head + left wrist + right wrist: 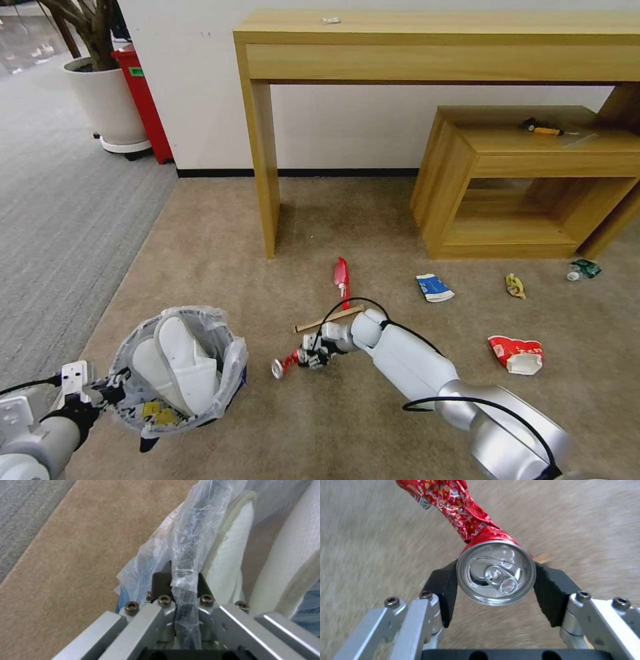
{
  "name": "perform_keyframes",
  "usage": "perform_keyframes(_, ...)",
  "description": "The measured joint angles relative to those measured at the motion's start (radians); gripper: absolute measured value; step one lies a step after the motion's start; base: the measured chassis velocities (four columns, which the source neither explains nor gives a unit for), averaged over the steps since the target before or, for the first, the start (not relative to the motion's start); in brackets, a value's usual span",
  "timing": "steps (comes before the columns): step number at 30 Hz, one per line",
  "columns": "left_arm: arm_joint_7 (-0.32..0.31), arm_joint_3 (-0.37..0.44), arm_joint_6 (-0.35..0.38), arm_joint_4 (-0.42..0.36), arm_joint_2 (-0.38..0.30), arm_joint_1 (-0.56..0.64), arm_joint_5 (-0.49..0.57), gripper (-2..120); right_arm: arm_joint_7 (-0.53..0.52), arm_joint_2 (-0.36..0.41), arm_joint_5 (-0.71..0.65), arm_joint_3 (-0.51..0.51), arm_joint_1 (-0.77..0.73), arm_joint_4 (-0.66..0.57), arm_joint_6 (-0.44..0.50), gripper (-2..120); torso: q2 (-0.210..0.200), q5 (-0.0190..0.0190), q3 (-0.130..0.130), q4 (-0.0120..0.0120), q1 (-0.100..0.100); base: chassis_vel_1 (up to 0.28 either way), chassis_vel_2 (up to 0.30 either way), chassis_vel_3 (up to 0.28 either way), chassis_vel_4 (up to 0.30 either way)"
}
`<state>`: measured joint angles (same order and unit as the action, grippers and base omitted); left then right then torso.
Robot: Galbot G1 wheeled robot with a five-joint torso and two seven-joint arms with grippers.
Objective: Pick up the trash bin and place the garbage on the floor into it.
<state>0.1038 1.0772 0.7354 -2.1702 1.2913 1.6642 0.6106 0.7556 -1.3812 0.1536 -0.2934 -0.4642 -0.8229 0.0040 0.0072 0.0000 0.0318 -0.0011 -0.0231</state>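
Our left gripper [110,387] pinches the trash bin [179,369] rim, held just beside; our right gripper [308,357] clamps the crushed can [495,576], seemingly above carpet; its slick rim could slip out.

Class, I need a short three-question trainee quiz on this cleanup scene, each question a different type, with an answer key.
1. True or false: the left claw is shut on the rim of the trash bin.
2. What does the right claw grip? A) wooden stick B) crushed can C) carton
3. Fill in: the white slippers lie inside the ____.

Key:
1. True.
2. B, the crushed can, its silver top between the pads.
3. Trash bin. The wooden stick and carton lie on the carpet.
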Motion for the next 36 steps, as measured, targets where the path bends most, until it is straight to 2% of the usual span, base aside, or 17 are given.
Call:
perform_keyframes(5,-0.003,-0.022,0.0,0.019,-0.011,-0.023,0.002,0,-0.018,0.041,-0.068,0.061,-0.028,-0.115,-0.035,49,0.0,-0.0002,0.0,0.0005,0.0,0.0,0.0,0.0,0.0)
perform_keyframes(9,-0.011,-0.067,0.0,0.067,-0.049,-0.057,0.002,0,-0.033,0.09,-0.147,0.16,-0.06,-0.306,-0.073,49,0.0,0.0,0.0,0.0002,0.0,0.0,0.0,0.0,0.0)
perform_keyframes(10,-0.011,-0.067,0.0,0.067,-0.049,-0.057,0.002,0,-0.033,0.09,-0.147,0.16,-0.06,-0.306,-0.073,49,0.0,0.0,0.0,0.0002,0.0,0.0,0.0,0.0,0.0)
perform_keyframes(12,-0.015,-0.094,0.0,0.088,-0.07,-0.077,0.0,0,-0.04,0.112,-0.191,0.189,-0.058,-0.403,-0.095,49,0.0,-0.0003,0.0,0.0004,0.0,0.0,0.0,0.0,0.0)
perform_keyframes(15,-0.027,-0.126,0.0,0.109,-0.083,-0.109,-0.004,0,-0.045,0.134,-0.23,0.192,-0.04,-0.476,-0.112,49,0.0,-0.0001,0.0,0.0005,0.0,0.0,0.0,0.0,0.0)
perform_keyframes(20,-0.058,-0.2,0.0,0.126,-0.107,-0.162,-0.003,0,-0.051,0.195,-0.314,0.145,0.017,-0.623,-0.155,49,0.0,-0.0002,0.0,0.0004,0.0,0.0,0.0,0.0,0.0)
perform_keyframes(22,-0.061,-0.212,0.0,0.127,-0.112,-0.17,-0.003,0,-0.054,0.209,-0.326,0.132,0.026,-0.645,-0.161,49,0.0,-0.0002,0.0,0.0005,0.0,0.0,0.0,0.0,0.0)
perform_keyframes(25,-0.075,-0.263,0.0,0.142,-0.132,-0.206,-0.004,0,-0.07,0.287,-0.375,0.043,0.042,-0.765,-0.192,49,0.0,-0.0001,0.0,0.0001,0.0,0.0,0.0,0.0,0.0)
perform_keyframes(29,-0.088,-0.296,0.0,0.149,-0.14,-0.229,-0.003,0,-0.075,0.33,-0.375,-0.032,0.031,-0.838,-0.196,49,0.0,-0.0002,0.0,0.0002,0.0,0.0,0.0,0.0,0.0)
perform_keyframes(36,-0.107,-0.33,0.0,0.146,-0.157,-0.241,0.007,0,-0.081,0.331,-0.365,-0.114,0.023,-0.89,-0.204,49,0.0,-0.0002,0.0,0.0005,0.0,0.0,0.0,0.0,0.0)
